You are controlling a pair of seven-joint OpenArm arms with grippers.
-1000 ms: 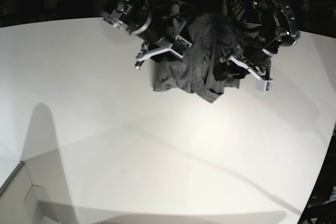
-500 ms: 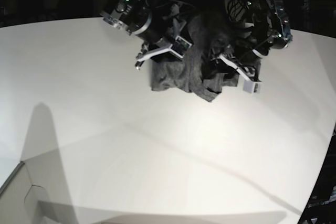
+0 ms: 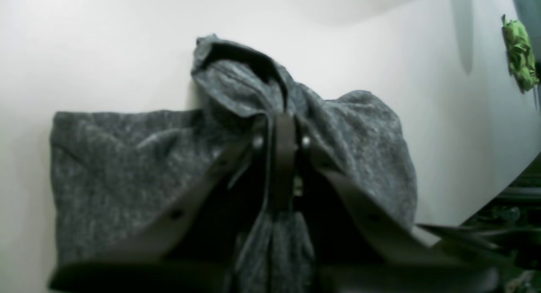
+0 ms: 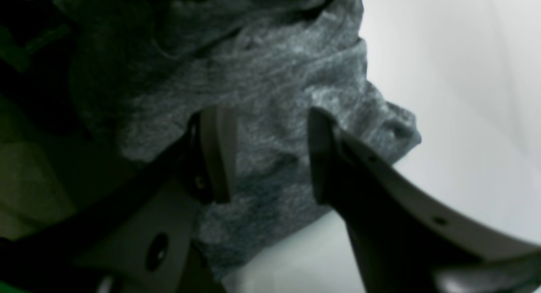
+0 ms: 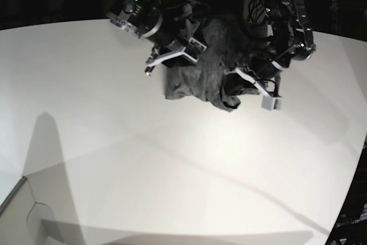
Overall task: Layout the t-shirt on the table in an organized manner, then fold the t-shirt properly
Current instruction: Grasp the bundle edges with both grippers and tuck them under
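The dark heather-grey t-shirt lies bunched at the back middle of the white table. In the base view my left gripper is at the shirt's right side. The left wrist view shows this gripper shut on a raised fold of the t-shirt, with cloth draped around the fingers. My right gripper is at the shirt's upper left. In the right wrist view it is open just above the t-shirt, with nothing between the fingers.
The table's curved edge runs down the right of the base view. A box corner sits at the lower left. A green crumpled thing shows at the far right of the left wrist view. Dark robot bases stand behind the shirt.
My left arm has moved in toward the shirt's middle and just closed on a fold. My right arm has stayed almost still, open.
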